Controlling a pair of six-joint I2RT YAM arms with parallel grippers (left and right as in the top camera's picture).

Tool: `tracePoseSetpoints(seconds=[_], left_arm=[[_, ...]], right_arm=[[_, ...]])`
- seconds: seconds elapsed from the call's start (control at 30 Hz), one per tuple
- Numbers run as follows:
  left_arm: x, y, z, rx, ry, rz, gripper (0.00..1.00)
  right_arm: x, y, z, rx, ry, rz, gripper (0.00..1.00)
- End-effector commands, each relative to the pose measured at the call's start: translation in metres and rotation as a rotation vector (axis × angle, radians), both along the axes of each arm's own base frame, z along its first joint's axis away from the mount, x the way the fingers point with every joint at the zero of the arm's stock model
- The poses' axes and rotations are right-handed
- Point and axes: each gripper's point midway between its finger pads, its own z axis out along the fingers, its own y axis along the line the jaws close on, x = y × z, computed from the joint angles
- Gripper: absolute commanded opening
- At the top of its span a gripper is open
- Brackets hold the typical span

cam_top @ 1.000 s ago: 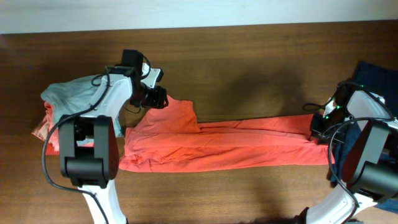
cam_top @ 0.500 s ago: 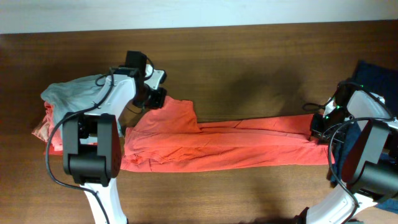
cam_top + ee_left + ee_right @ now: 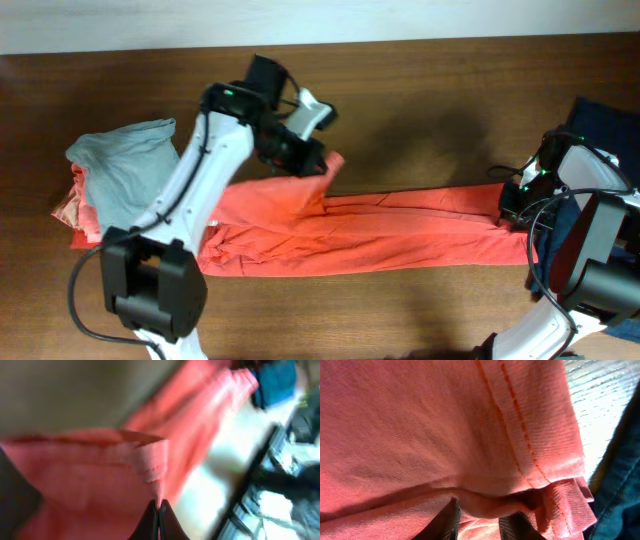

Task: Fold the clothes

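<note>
A coral-red T-shirt [image 3: 380, 235] lies stretched in a long band across the table. My left gripper [image 3: 322, 160] is shut on its upper left corner and holds that flap lifted over the shirt's left part. In the left wrist view the jaws [image 3: 159, 510] pinch a thin hemmed edge of the coral fabric [image 3: 100, 475]. My right gripper [image 3: 510, 207] sits at the shirt's right end. In the right wrist view it [image 3: 482, 519] is part open around a bunched fold of the coral cloth [image 3: 445, 425].
A pale grey-blue shirt [image 3: 125, 165] lies heaped at the far left on more coral-red cloth [image 3: 72, 208]. A dark navy garment [image 3: 605, 122] lies at the right edge behind the right arm. Bare wooden table [image 3: 420, 110] shows behind the shirt.
My left gripper has shut on the shirt's upper left corner and carried it right, lifting the flap. The right gripper has stayed put.
</note>
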Motion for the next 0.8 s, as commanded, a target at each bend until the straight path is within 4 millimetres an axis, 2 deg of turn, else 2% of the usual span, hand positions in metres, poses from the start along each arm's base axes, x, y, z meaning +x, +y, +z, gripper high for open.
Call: tracePoseSetpoints(seconds=[0.0,0.3,0.57,0.77], left_arm=[[-0.029,-0.013,0.0,0.01,0.065,-0.072,0.0],[-0.083,-0.045,-0.002,0.052,0.142,-0.212,0.0],[-0.108,-0.047,-0.009,0.142,0.161,-0.272,0.01],[-0.115,-0.047,-0.01,0.166,0.172,-0.289,0.01]], right_arm=[[-0.003,0.001,-0.004,0.001,0.016,-0.006,0.31],[-0.003,0.001,-0.004,0.004,0.015,-0.007,0.31],[-0.003,0.001,-0.004,0.004,0.015,-0.007,0.31],[-0.003,0.001,-0.004,0.005,0.015,-0.007,0.31]])
